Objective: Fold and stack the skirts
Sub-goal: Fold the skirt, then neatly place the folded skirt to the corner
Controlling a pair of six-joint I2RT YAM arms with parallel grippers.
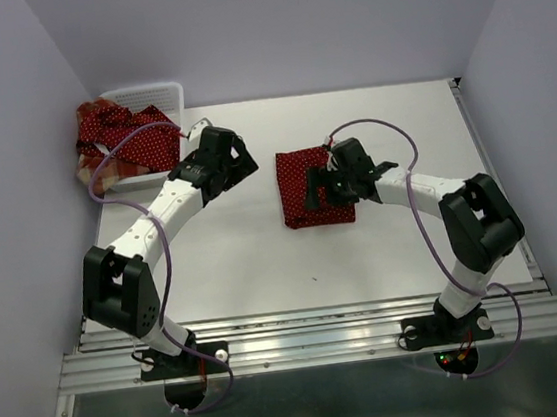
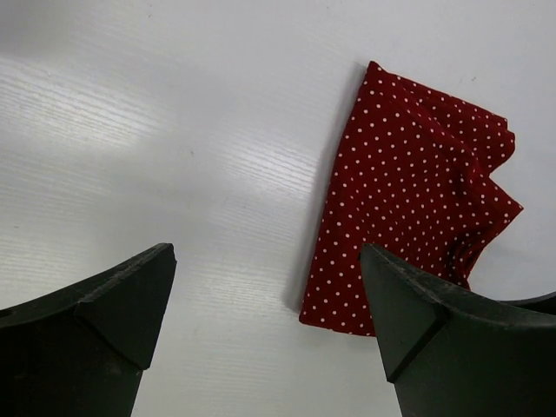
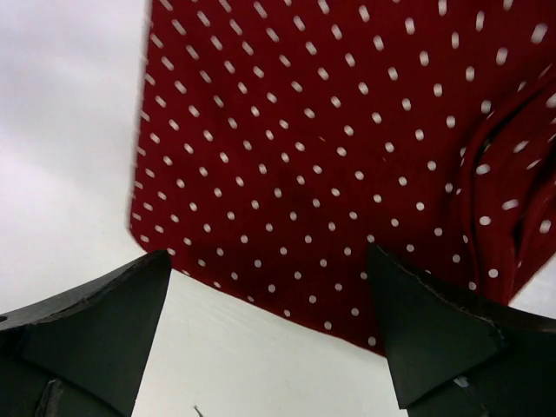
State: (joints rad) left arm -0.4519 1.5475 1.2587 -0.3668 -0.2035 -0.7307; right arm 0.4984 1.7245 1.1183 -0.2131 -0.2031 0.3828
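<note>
The folded skirt [image 1: 295, 191], dark red with small white dots, lies flat near the middle of the white tabletop [image 1: 265, 270], and its right edge is a little wrinkled. The right hand [image 3: 265, 300] hangs low over the right part of this skirt with its fingers spread wide and nothing between them. The left hand [image 2: 265, 291] is just to the left of the folded skirt, over bare tabletop, also wide and holding nothing. Well to the far left of the folded skirt, a second dotted skirt [image 1: 134, 134] lies crumpled over the front of a white mesh basket [image 1: 149, 90], and a bit of the plaid skirt [image 1: 86, 173] shows under it.
</note>
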